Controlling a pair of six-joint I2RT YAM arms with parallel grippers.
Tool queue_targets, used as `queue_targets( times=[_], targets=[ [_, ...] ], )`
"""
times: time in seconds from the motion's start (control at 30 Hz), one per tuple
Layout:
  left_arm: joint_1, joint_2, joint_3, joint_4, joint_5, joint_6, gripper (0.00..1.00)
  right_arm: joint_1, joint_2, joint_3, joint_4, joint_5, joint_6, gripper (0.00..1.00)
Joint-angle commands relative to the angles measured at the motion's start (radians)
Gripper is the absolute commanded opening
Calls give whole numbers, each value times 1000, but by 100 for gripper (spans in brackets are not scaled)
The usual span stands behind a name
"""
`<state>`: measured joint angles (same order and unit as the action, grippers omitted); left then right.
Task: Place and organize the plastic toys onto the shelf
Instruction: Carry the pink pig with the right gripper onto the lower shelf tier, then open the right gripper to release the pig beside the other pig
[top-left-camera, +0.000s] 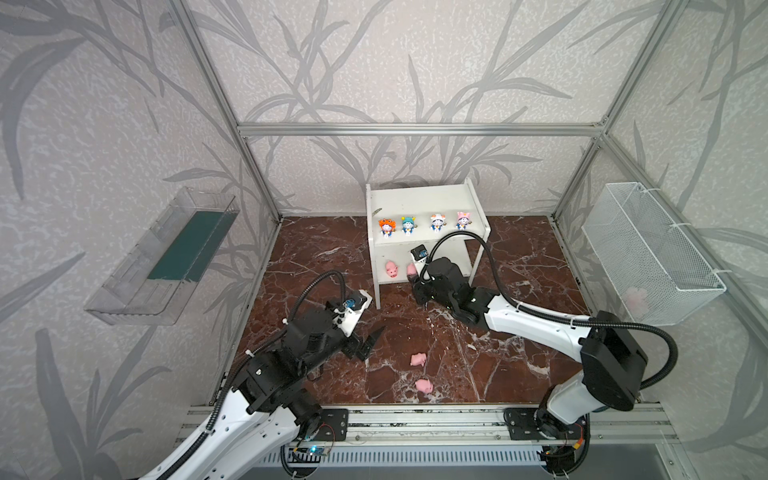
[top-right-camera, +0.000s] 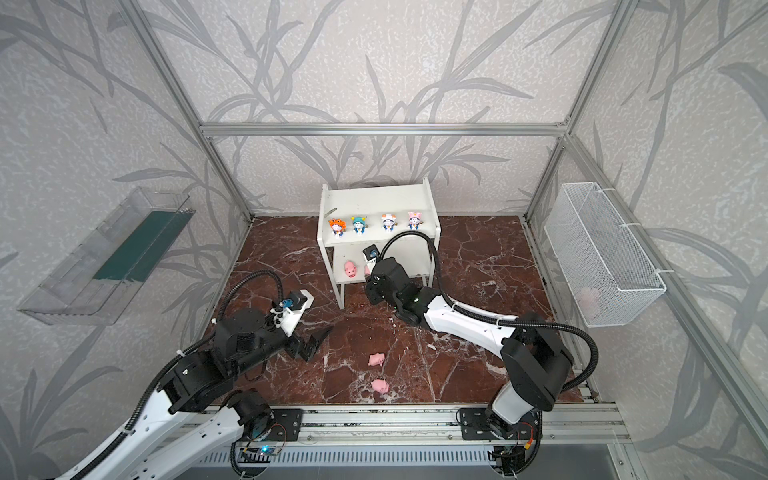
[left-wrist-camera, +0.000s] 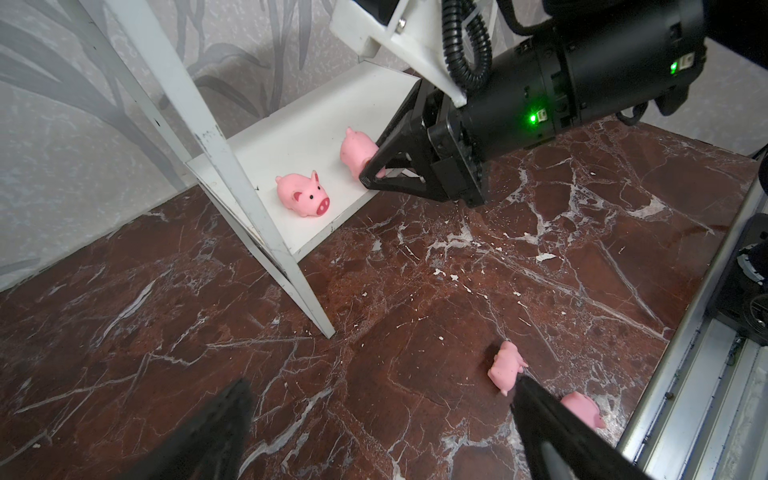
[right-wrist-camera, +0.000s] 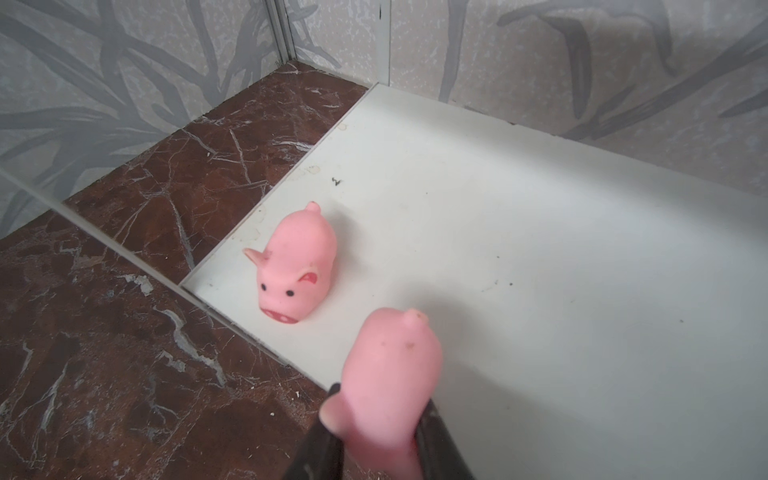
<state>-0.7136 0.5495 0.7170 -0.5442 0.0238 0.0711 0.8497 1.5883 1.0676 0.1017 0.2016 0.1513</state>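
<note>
Presently the right gripper (right-wrist-camera: 380, 399) reaches into the lower tier of the white two-tier shelf (top-left-camera: 424, 199), which stands at the upper middle of both top views against the back wall. Its jaws are closed to a narrow gap on the gripped pig (right-wrist-camera: 390, 365), pinching it at the head end with the tail knob pointing towards the back of the board. That pig sits at the front edge of the lower board, though whether it touches the board cannot be told. Just beside it, apart from it and nearer the shelf's left leg in a top view, the standing pig (top-left-camera: 391, 269) rests upright on the same board, snout towards the front.

On the upper board four figurines stand in a row, left to right in both top views: the orange-capped figurine (top-left-camera: 386, 227); the teal-capped figurine (top-left-camera: 409, 225); the white-capped figurine (top-left-camera: 437, 222); the pink-capped figurine (top-left-camera: 462, 220).

Lower left of centre, the left gripper (top-left-camera: 371, 343) hangs above the marble floor (top-left-camera: 519, 257), jaws spread wide and holding nothing. Two more pigs lie on that floor at lower centre, well apart from the shelf: the upper floor pig (top-left-camera: 418, 359) on its side; the lower floor pig (top-left-camera: 424, 386) near the front rail.

At the right edge the wire mesh basket (top-left-camera: 648, 249) hangs on the wall, with a faint pink shape (top-left-camera: 636, 298) inside that is too blurred to name; at the left edge the clear tray (top-left-camera: 166, 257) is mounted on the wall.
</note>
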Motion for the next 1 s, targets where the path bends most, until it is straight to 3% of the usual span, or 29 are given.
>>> queue_targets(
  times=[0.0, 0.7, 0.97],
  targets=[
    [-3, -13, -16, 18, 5, 13, 99, -5, 21, 34, 47, 34, -10, 27],
    [-3, -14, -16, 18, 14, 12, 99, -5, 23, 7, 69, 76, -1, 45],
    [-3, -7, -15, 18, 18, 10, 99, -3, -107, -99, 55, 58, 3, 56]
  ],
)
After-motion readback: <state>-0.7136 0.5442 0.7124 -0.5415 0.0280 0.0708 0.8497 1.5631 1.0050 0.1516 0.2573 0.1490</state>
